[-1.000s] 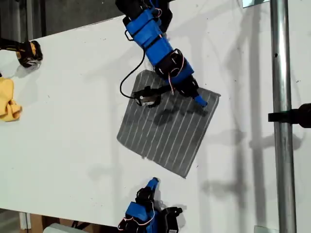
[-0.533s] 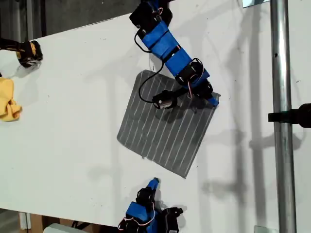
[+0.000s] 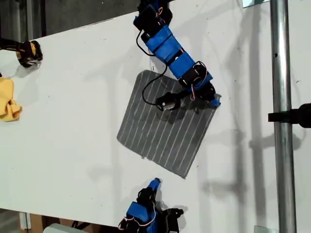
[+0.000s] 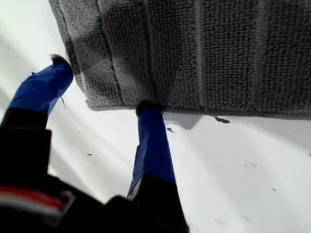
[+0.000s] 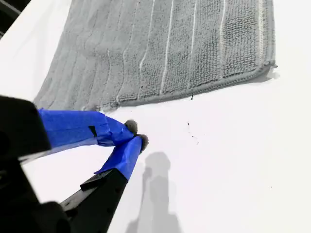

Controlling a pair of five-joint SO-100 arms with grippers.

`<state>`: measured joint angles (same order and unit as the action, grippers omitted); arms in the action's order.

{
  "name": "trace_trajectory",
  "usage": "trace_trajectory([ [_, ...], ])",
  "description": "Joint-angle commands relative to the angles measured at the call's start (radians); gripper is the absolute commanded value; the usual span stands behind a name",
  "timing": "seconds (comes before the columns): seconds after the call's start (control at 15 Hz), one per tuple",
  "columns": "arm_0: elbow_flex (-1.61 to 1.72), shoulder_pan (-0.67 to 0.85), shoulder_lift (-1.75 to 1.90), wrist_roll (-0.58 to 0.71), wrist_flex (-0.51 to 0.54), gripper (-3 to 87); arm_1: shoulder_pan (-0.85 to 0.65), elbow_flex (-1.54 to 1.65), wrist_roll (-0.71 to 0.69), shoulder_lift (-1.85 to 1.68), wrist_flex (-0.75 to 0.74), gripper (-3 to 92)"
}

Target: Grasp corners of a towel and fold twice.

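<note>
The towel [image 3: 165, 131], dark grey with thin white stripes, lies flat and turned diamond-wise on the white table [image 3: 73, 136]. My first gripper [image 3: 216, 100] is down at the towel's corner nearest the exterior view's right. In the first wrist view this gripper [image 4: 103, 83] is open, its blue fingers [image 4: 151, 141] straddling that corner of the towel [image 4: 204, 53], one tip touching the hem. My second gripper [image 3: 154, 183] rests near the table's front edge, short of the towel's lowest corner. It shows shut and empty [image 5: 137, 134], with the towel [image 5: 160, 48] ahead of it.
A small yellow cloth [image 3: 8, 99] lies at the exterior view's left edge, with a black-and-yellow object [image 3: 29, 52] above it. A metal pole [image 3: 282, 121] with a black clamp [image 3: 291, 115] runs down the exterior view's right side.
My first arm has swung toward the exterior view's right, carrying its gripper from over the towel's upper part out to the right-hand corner. The second arm and the towel have not moved.
</note>
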<state>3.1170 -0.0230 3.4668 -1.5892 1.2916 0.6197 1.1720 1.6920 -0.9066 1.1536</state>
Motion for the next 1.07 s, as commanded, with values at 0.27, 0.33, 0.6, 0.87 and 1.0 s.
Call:
trace_trajectory([
  [0.27, 0.002, -0.014, 0.003, -0.017, 0.006, -1.5, -0.003, -0.002, 0.054, 0.005, 0.006, -0.2],
  [0.33, 0.002, -0.014, 0.003, -0.017, 0.006, -1.5, -0.002, 0.003, 0.054, 0.0, 0.009, -0.2],
  [0.6, 0.0, -0.014, 0.003, -0.017, 0.005, -1.5, 0.0, 0.054, 0.054, -0.057, 0.02, -0.2],
  [0.87, -0.373, -0.043, -0.264, -0.04, 0.034, -1.7, -0.005, 0.054, 0.046, -0.058, 0.015, -0.2],
  [1.0, -0.699, -0.092, -0.758, 0.041, -0.052, -1.7, -0.012, 0.054, 0.035, -0.06, 0.015, -0.2],
])
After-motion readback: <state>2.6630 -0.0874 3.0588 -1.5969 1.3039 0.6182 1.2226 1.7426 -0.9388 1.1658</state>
